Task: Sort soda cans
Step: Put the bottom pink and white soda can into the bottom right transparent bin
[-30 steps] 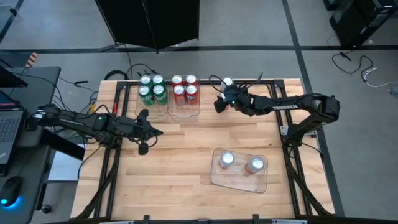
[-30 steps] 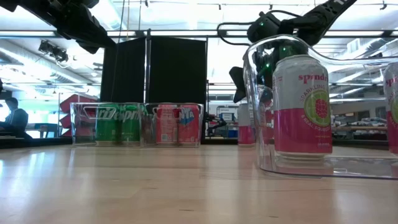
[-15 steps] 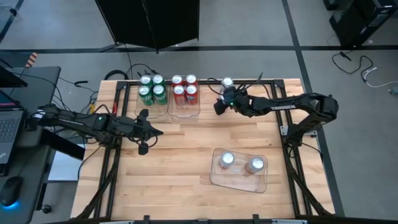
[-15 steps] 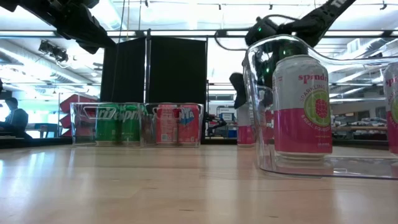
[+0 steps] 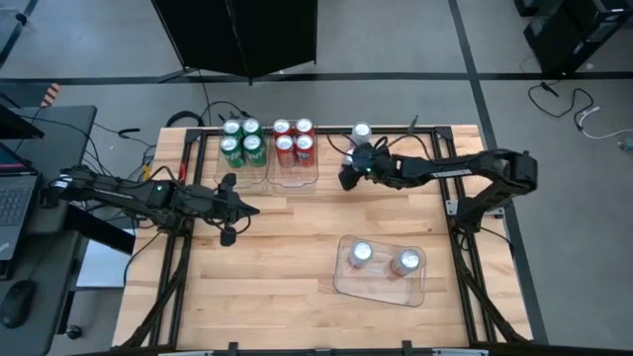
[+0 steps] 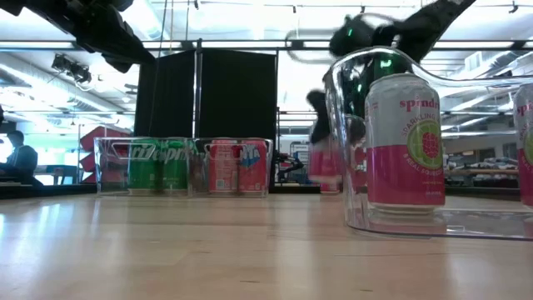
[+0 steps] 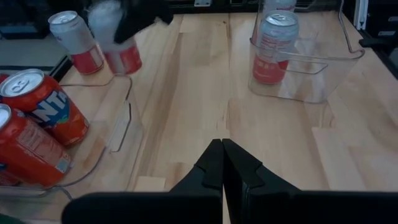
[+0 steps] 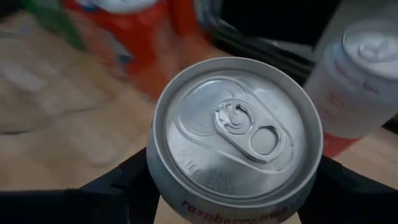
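Observation:
Two silver-grey soda cans with pink bases stand at the table's far edge. One (image 5: 362, 131) stands free. The other (image 8: 233, 130) is between the fingers of my right gripper (image 5: 348, 168), which is shut on it. The same can shows blurred in the left wrist view (image 7: 117, 38) and in the low view (image 6: 328, 171). Green cans (image 5: 241, 141) and red cans (image 5: 293, 140) stand in two clear trays at the far edge. Two more silver-grey cans (image 5: 361, 253) (image 5: 406, 262) stand in a clear tray (image 5: 381, 289). My left gripper (image 7: 222, 165) hangs shut over the left middle. My right gripper pinches the can's side wall just under its top rim (image 8: 158, 186) between its two fingers (image 8: 118, 186), one on each side. The fingers slant down at it from the table's right. The can stays upright; I cannot tell whether its base is off the table.
The tray of red cans (image 5: 294, 176) lies just left of the held can, and the tray of green cans (image 5: 242, 166) is beyond it. Bare wood spreads over the table's middle and near left. A black panel (image 5: 237, 35) stands behind the far edge.
My right gripper has edged a little toward the table's near side. The can between its fingers was sharp in the low view before. It now smears there, shifting with the gripper away from the other free can.

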